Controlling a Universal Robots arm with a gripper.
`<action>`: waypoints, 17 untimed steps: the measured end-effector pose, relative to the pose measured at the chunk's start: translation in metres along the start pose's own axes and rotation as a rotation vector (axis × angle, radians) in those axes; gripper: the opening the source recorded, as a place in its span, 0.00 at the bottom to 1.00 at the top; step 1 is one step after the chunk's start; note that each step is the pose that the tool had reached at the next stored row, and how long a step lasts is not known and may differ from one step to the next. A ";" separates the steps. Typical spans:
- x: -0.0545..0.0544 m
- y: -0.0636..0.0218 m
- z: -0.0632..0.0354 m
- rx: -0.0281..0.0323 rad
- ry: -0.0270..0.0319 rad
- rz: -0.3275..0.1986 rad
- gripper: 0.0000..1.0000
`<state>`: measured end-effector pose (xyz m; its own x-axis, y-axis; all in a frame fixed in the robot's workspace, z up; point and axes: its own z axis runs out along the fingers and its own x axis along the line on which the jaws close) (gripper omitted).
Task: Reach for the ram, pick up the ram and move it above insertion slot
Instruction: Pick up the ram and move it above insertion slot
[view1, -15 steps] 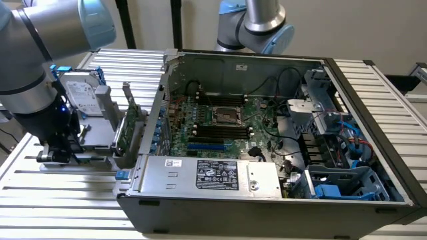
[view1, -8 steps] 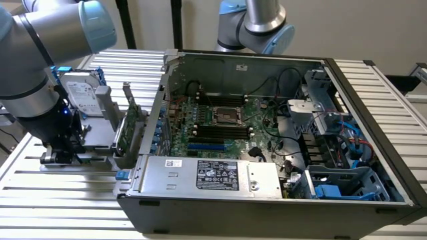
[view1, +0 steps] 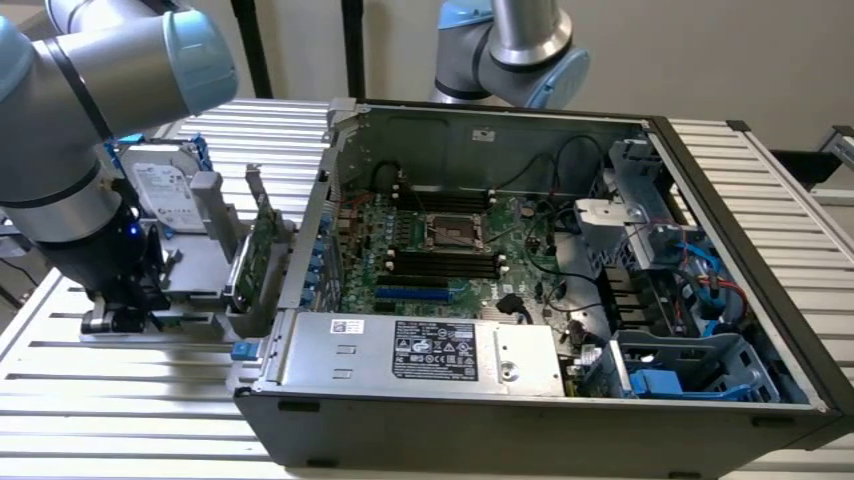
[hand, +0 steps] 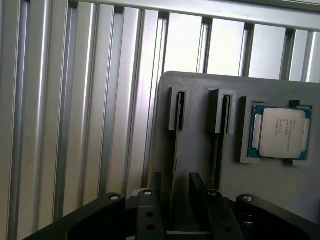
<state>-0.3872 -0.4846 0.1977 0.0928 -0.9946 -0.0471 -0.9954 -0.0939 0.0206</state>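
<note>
Gripper (hand: 175, 177) poised over the grey holder (hand: 200, 150) on the slatted counter (hand: 75, 110). Fingers (hand: 155, 197) spread, one on each side of the ram (hand: 175, 159), which stands edge-on in the holder's slot. A processor (hand: 278, 132) lies in another recess of the holder.

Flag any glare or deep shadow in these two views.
Exterior view: table slats glare at the exterior view's left; the computer case interior sits in shadow. Wrist view: the table slats wash out near white, the gripper reads as a dark silhouette, the CPU lid catches a pale reflection.
</note>
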 end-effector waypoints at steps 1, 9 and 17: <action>0.000 -0.0007 0.0004 -0.0005 -0.0014 0.000 0.36; 0.001 -0.0013 0.0016 -0.0046 -0.0060 0.000 0.28; 0.001 -0.0014 0.0018 -0.0046 -0.0062 0.002 0.14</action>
<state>-0.3858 -0.4849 0.1958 0.0911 -0.9944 -0.0532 -0.9954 -0.0925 0.0253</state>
